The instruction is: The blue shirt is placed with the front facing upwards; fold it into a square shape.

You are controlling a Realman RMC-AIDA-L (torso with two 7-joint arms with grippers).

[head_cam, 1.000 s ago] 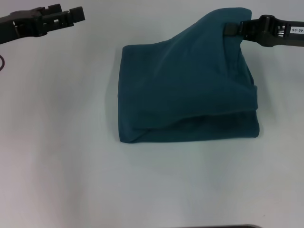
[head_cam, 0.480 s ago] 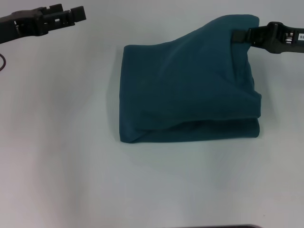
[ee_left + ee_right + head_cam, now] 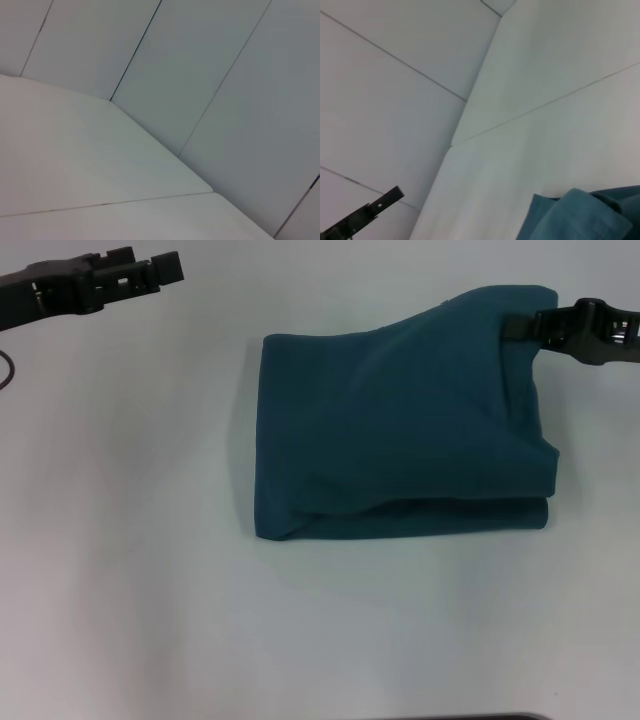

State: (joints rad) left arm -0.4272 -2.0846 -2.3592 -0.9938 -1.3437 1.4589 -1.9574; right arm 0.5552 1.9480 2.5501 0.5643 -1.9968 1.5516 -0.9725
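Pinching the far right corner of the dark teal-blue cotton shirt (image 3: 400, 430), the right gripper (image 3: 512, 328) has its black jaws clenched on a raised peak of cloth, where a short dark tab meets the fabric. The black right arm runs almost level from that point out past the right edge of the head view, low over the white desk (image 3: 130, 570). The lifted corner stands higher than everything else in the bundle, and the cloth slopes down from it toward the desk's left side and toward the near edge.

The shirt is folded into a thick, roughly square packet lying right of the desk's middle, nearer the far edge than the near one. Its slightly longer axis runs left to right. The left side is a straight, rounded fold, and the near side shows stacked layers with a dark crease between them, the upper layer bulging a little over the lower at the near right corner. Only plain teal fabric faces up. In the right wrist view a rumpled fold of the same cloth fills the lower corner, with the bare desk and pale wall panels (image 3: 395, 100) beyond it.

The left gripper (image 3: 170, 268) hangs above the far left corner of the desk, well apart from the shirt, on an arm that reaches in nearly level from the left edge. Its jaws point toward the right and grasp nothing; they are wide open. A thin dark cable loop (image 3: 5, 370) shows at the left edge below that arm.
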